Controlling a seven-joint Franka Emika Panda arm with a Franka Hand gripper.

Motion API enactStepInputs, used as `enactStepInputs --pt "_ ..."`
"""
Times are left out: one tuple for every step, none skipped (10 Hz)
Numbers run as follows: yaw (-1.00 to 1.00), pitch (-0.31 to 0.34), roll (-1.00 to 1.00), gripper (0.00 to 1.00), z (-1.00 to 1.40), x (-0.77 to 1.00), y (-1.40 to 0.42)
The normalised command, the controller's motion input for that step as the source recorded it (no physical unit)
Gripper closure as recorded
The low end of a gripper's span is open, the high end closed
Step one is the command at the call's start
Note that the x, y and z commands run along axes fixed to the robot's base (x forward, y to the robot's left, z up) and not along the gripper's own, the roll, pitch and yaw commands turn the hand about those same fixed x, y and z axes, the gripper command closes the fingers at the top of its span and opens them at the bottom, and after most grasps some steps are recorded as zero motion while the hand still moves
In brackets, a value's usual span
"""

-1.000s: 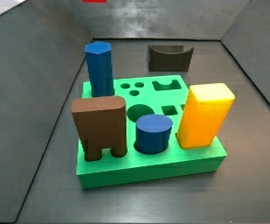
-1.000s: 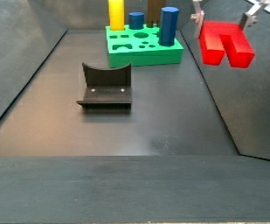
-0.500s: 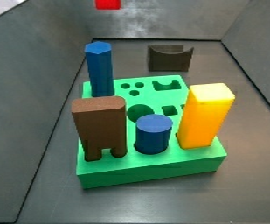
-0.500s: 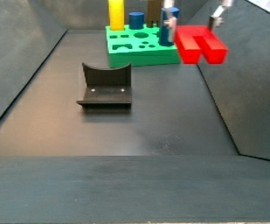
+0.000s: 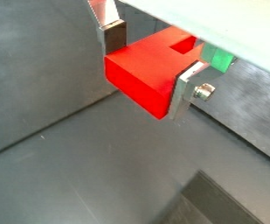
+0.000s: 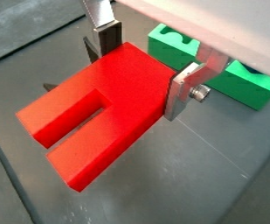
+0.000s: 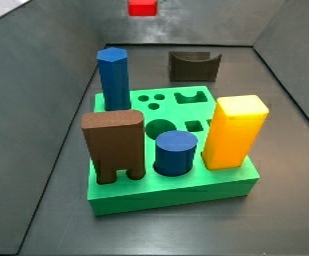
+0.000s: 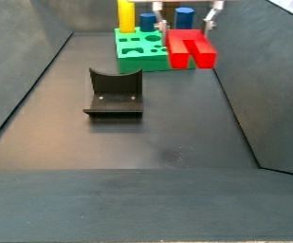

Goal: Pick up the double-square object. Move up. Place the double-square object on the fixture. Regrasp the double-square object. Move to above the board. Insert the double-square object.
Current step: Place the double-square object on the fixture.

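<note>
Pinching the double-square object (image 5: 148,77) between two silver fingers (image 5: 193,82), the gripper (image 5: 152,54) shows in both wrist views, with a bit of the green board (image 5: 221,61) just behind it. In a wrist view the red piece (image 6: 100,118) sticks out forked from the gripper (image 6: 145,59), above the dark floor. In a side view the piece (image 8: 190,47) hangs under the gripper (image 8: 184,23), beside the board (image 8: 154,52); the fixture (image 8: 115,94) sits well apart, nearer the camera. In a side view only the piece (image 7: 143,8) shows, at the top edge.
</note>
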Motion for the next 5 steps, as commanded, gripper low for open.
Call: enactStepInputs --pt "0.03 0.062 0.02 1.0 -0.07 1.0 -0.09" --pt "0.04 0.072 0.02 1.0 -0.06 1.0 -0.08" --pt "0.04 0.079 0.01 1.0 -0.06 1.0 -0.08" --pt "-0.06 -0.065 -1.0 1.0 0.24 1.0 -0.15" --pt "-0.07 -0.059 -1.0 1.0 0.26 1.0 -0.13"
